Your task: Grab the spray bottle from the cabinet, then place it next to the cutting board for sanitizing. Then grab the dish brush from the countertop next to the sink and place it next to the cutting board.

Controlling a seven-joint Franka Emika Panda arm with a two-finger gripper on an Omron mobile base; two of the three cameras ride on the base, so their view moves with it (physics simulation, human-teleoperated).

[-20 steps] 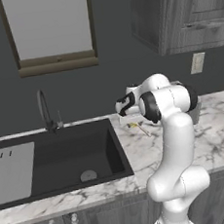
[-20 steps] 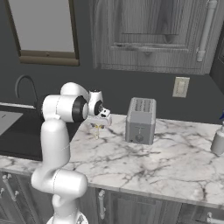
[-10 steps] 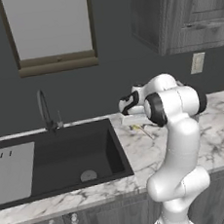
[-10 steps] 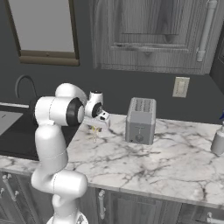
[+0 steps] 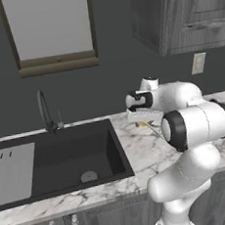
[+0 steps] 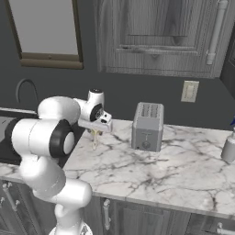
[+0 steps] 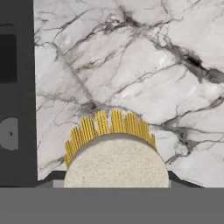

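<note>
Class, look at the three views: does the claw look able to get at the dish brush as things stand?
Probably yes. The claw hangs right over the brush, whose bristled head sits between the fingers in the hand view, with only bare countertop and the sink around it.

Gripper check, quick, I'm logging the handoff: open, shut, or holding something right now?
Gripper: closed on the dish brush, whose round head and yellow bristles sit between the finger tips above the marble countertop.

Dark grey wall (image 5: 114, 65); framed window (image 5: 50, 30); pale outlet plate (image 6: 189, 91); lower cabinets (image 6: 151, 218).
</note>
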